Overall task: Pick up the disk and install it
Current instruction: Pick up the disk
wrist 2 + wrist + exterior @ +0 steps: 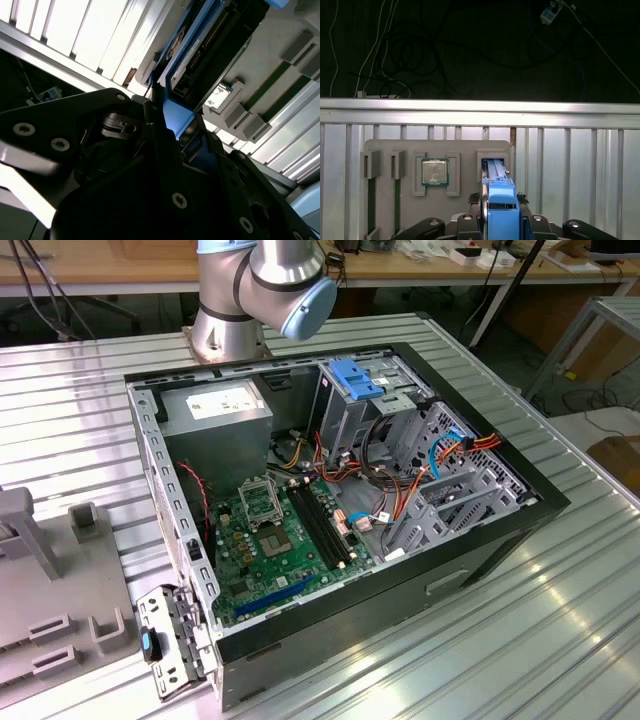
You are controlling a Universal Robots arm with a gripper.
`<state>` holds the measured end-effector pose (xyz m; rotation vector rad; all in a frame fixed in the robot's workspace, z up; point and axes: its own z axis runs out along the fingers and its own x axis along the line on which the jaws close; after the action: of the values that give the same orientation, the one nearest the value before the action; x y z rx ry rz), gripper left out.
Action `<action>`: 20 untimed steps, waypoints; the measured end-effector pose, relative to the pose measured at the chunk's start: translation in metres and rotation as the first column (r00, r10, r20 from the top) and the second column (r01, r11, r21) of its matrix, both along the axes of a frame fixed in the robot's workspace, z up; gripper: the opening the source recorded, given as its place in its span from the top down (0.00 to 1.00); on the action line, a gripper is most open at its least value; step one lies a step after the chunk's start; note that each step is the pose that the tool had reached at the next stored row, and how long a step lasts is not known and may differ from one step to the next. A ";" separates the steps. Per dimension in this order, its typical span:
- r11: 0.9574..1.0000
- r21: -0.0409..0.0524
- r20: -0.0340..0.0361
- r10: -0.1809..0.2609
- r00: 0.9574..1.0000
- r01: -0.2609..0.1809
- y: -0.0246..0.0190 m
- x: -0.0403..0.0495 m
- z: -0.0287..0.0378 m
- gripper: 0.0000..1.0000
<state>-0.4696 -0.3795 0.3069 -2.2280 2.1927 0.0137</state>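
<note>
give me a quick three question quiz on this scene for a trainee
1. True or false: in the exterior view the computer case lies open, with its motherboard showing.
2. In the first wrist view, what sits in a recess of the grey tray, apart from the disk? A) a processor chip B) a fan C) a screwdriver
3. Fill in: the disk's plastic rail is ____.
Key: 1 true; 2 A; 3 blue

Bright blue rails frame the disk (501,215); the holder (465,150) is grey, the table (570,170) ribbed silver, the circuit board (265,540) green
</note>
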 end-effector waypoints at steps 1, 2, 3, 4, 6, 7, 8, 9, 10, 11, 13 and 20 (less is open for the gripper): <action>1.000 0.000 0.000 0.000 1.000 0.000 0.0000 0.0000 -0.0006 0.63; 1.000 0.000 0.000 0.000 1.000 0.000 0.0000 0.0000 -0.0011 0.63; 1.000 0.000 -0.001 0.000 1.000 0.000 0.0000 -0.0001 -0.0017 0.63; 1.000 0.000 0.000 0.000 1.000 0.000 0.0000 0.0000 -0.0035 0.63; 1.000 0.000 0.000 0.000 1.000 0.000 0.0000 0.0000 -0.0047 0.63; 1.000 0.000 0.000 0.000 1.000 0.000 0.0000 0.0000 -0.0049 0.63; 1.000 0.000 0.000 0.000 1.000 0.000 0.0000 0.0000 -0.0050 0.63; 1.000 0.000 0.000 0.000 1.000 0.000 0.0000 0.0000 -0.0050 0.63; 1.000 0.000 0.000 0.000 1.000 0.000 0.0000 0.0000 -0.0050 0.63; 1.000 0.000 0.000 0.000 1.000 0.000 0.0000 0.0000 -0.0050 0.63; 1.000 0.000 0.000 0.000 1.000 0.000 0.0000 0.0000 -0.0051 0.63; 1.000 0.000 0.000 0.002 1.000 -0.002 0.0000 0.0000 -0.0052 0.63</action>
<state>-0.4697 -0.3794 0.3016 -2.2295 2.1908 0.0137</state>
